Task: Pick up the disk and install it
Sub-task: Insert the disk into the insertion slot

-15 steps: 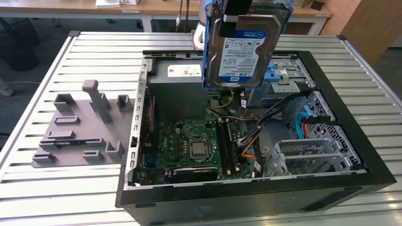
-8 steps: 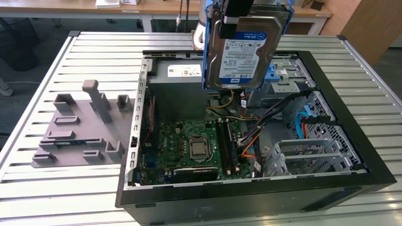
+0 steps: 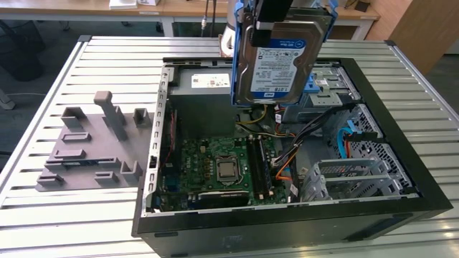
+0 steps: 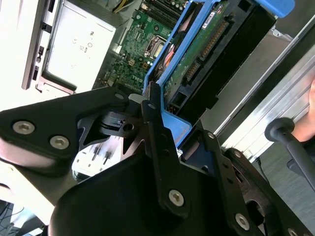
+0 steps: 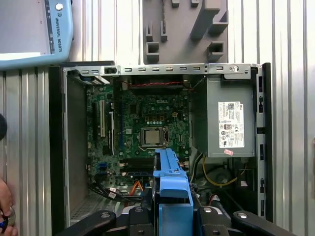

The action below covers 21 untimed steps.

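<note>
The disk [image 3: 276,59], a silver-grey hard drive with a blue-and-white label and blue rails, hangs upright above the far half of the open computer case [image 3: 423,188]. My gripper [image 3: 283,13] is shut on its upper end, coming down from the top of the exterior view. In the second wrist view the black fingers [image 4: 150,105] clamp the blue rail of the disk [image 4: 197,59], whose green circuit side and connector show. The first wrist view looks straight down past the blue rail [image 5: 172,187] into the case.
Inside the case lie a green motherboard [image 3: 222,166], a grey power supply with a white sticker [image 3: 204,88], a blue-latched drive cage [image 3: 330,88] and loose cables [image 3: 315,129]. A grey holder fixture [image 3: 93,145] sits on the slatted table. A hand [image 5: 5,211] shows beside the case.
</note>
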{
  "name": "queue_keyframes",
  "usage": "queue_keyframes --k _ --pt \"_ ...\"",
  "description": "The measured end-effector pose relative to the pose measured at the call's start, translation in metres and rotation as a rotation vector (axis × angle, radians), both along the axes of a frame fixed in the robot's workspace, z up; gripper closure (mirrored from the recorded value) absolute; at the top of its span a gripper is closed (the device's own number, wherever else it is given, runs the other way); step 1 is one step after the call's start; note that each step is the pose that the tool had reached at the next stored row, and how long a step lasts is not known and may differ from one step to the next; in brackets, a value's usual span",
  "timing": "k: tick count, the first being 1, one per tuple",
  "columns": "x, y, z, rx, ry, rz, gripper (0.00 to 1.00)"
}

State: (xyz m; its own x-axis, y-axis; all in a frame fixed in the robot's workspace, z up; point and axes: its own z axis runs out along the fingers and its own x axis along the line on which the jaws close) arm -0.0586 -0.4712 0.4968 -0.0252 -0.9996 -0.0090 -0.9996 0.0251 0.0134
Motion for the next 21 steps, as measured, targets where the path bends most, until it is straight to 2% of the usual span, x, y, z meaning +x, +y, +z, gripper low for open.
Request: queue_keyframes --k 11,21 --pt "0.0 -0.0104 0.0 -0.001 -0.0001 0.0 0.64" --pt "0.0 -0.0165 -0.0001 -0.0017 -0.0001 0.0 0.64"
